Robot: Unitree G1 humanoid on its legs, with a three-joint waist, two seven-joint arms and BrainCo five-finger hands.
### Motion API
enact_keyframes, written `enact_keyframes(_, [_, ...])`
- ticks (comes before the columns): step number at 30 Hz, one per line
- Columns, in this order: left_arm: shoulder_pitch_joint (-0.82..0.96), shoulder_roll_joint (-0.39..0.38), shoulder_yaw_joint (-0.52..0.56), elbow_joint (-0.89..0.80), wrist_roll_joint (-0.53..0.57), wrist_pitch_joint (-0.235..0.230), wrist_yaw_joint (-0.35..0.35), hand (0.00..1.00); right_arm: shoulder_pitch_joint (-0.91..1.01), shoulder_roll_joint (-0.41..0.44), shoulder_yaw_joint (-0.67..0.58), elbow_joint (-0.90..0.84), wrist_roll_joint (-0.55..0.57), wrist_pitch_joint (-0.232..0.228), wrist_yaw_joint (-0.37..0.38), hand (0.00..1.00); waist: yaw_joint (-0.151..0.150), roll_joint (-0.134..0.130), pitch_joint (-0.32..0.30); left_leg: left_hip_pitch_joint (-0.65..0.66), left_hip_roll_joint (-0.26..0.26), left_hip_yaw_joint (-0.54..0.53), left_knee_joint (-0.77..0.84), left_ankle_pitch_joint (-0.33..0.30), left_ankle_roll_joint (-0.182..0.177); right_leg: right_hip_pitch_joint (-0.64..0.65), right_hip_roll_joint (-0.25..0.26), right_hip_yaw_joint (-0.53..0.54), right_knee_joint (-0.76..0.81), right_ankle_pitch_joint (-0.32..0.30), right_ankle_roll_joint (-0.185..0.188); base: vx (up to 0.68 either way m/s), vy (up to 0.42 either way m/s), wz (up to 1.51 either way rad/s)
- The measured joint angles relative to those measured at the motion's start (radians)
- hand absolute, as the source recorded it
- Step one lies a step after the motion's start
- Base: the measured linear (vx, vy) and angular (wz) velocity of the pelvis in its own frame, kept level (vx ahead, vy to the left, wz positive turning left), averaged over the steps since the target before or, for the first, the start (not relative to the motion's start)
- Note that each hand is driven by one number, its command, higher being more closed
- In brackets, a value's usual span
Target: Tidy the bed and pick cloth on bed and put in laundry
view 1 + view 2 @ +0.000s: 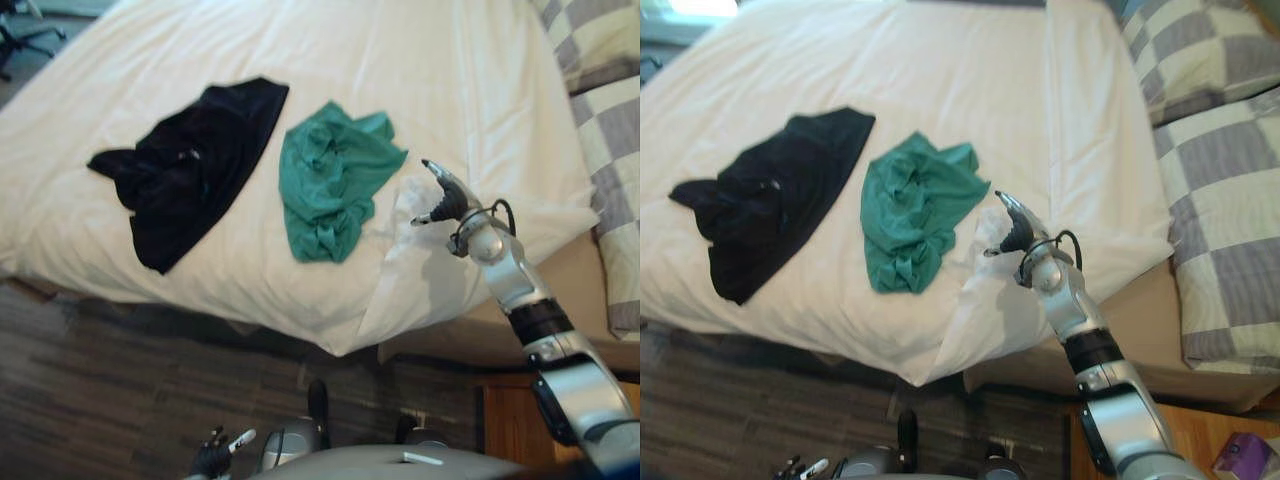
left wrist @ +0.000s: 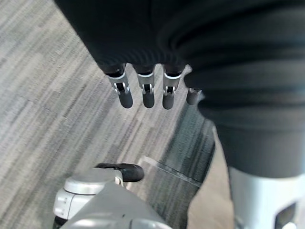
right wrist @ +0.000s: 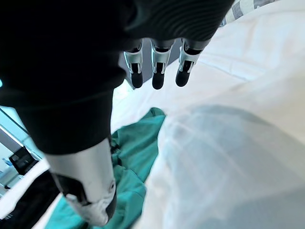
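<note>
Green cloth (image 1: 335, 185) lies crumpled on the white bed (image 1: 430, 80), untouched. Nearest, we see the left hand (image 2: 145, 90) hanging over the floor (image 2: 43, 105), fingers straight and empty. Further on, the right hand (image 1: 447, 200) hovers loosely spread just beside the green cloth. We find a black cloth (image 1: 190, 165) to its left.

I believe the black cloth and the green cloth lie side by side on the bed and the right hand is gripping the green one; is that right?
Not quite: the right hand grips nothing. The right wrist view shows its fingers straight, beside the green cloth. The rest holds.
</note>
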State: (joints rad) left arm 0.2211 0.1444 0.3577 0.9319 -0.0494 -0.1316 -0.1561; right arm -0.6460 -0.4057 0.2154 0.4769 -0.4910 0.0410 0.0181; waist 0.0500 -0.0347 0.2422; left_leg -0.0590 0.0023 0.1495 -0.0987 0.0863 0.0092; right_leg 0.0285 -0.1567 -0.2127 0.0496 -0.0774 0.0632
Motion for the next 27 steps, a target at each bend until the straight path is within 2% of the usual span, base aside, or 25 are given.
enact_keyframes(3, [-0.042,0.035,-0.001,-0.029,-0.011,-0.002,0.0,0.0,-0.07,-0.018,0.001,0.061,-0.038,0.027,-0.024,0.0,0.007,-0.003,0.06,-0.037,0.013,-0.018,0.0,0.024,-0.004,-0.029,0.015,-0.001,0.003,0.011,-0.008,-0.14,0.002,0.14])
enact_keyframes(9, [-0.089,0.098,0.005,-0.045,-0.02,-0.007,-0.01,0.0,-0.144,-0.099,0.036,0.115,-0.084,0.032,-0.025,0.0,0.022,-0.004,0.103,-0.1,0.031,-0.021,-0.005,0.048,-0.01,-0.092,0.034,0.008,0.011,0.012,-0.02,-0.13,0.011,0.02])
enact_keyframes(11, [-0.12,0.132,0.012,-0.045,-0.021,-0.009,-0.021,0.0,-0.179,-0.128,0.063,0.153,-0.104,0.031,-0.024,0.0,0.027,-0.013,0.136,-0.105,0.042,-0.023,-0.006,0.059,-0.016,-0.1,0.045,0.01,0.022,0.006,-0.031,-0.1,-0.004,0.01])
enact_keyframes(12, [-0.127,0.143,0.013,-0.045,-0.02,-0.009,-0.023,0.0,-0.19,-0.132,0.069,0.163,-0.111,0.03,-0.023,1.0,0.028,-0.018,0.14,-0.114,0.046,-0.023,-0.006,0.061,-0.014,-0.11,0.048,0.011,0.022,0.002,-0.037,-0.1,-0.01,-0.02])
enact_keyframes(14, [-0.167,0.19,0.023,-0.044,-0.021,-0.012,-0.044,0.0,-0.233,-0.159,0.072,0.192,-0.121,0.031,-0.005,1.0,0.039,-0.033,0.16,-0.162,0.063,-0.023,-0.006,0.074,-0.02,-0.156,0.06,0.01,0.021,0.01,-0.047,-0.07,-0.016,0.0])
enact_keyframes(17, [-0.208,0.216,0.02,-0.043,-0.051,-0.038,-0.073,0.0,-0.26,-0.182,0.072,0.245,-0.112,0.051,0.032,1.0,0.057,-0.034,0.19,-0.173,0.066,-0.024,-0.006,0.086,-0.024,-0.165,0.067,0.01,0.02,0.019,-0.044,0.01,-0.015,0.03])
enact_keyframes(20, [-0.225,0.22,-0.009,-0.051,-0.06,-0.042,-0.076,0.0,-0.264,-0.187,0.066,0.244,-0.083,0.073,0.054,1.0,0.062,-0.034,0.191,-0.174,0.061,-0.023,-0.005,0.086,-0.023,-0.165,0.065,0.01,0.021,0.021,-0.041,0.07,-0.016,0.03])
enact_keyframes(23, [-0.253,0.204,-0.087,-0.128,-0.06,0.029,-0.032,0.0,-0.259,-0.186,0.057,0.236,0.012,0.128,0.05,1.0,0.072,-0.037,0.193,-0.174,0.062,-0.029,-0.004,0.09,-0.017,-0.163,0.066,0.007,0.021,0.02,-0.042,0.09,-0.024,0.04])
enact_keyframes(25, [-0.262,0.168,-0.112,-0.165,-0.058,0.065,0.005,0.0,-0.236,-0.18,0.024,0.227,0.08,0.143,0.014,1.0,0.075,-0.04,0.194,-0.171,0.063,-0.034,-0.003,0.09,-0.018,-0.158,0.068,0.007,0.021,0.02,-0.043,0.07,-0.028,0.07])
enact_keyframes(26, [-0.266,0.138,-0.13,-0.174,-0.056,0.091,0.035,0.0,-0.202,-0.16,-0.019,0.215,0.153,0.15,-0.033,1.0,0.074,-0.042,0.194,-0.166,0.064,-0.038,-0.003,0.09,-0.018,-0.152,0.07,0.007,0.022,0.02,-0.043,0.04,-0.018,0.07])
enact_keyframes(27, [-0.266,0.127,-0.136,-0.174,-0.056,0.101,0.048,0.0,-0.184,-0.147,-0.037,0.208,0.18,0.152,-0.053,1.0,0.073,-0.045,0.193,-0.164,0.065,-0.039,-0.003,0.09,-0.018,-0.149,0.071,0.007,0.022,0.02,-0.043,0.05,-0.022,0.06])
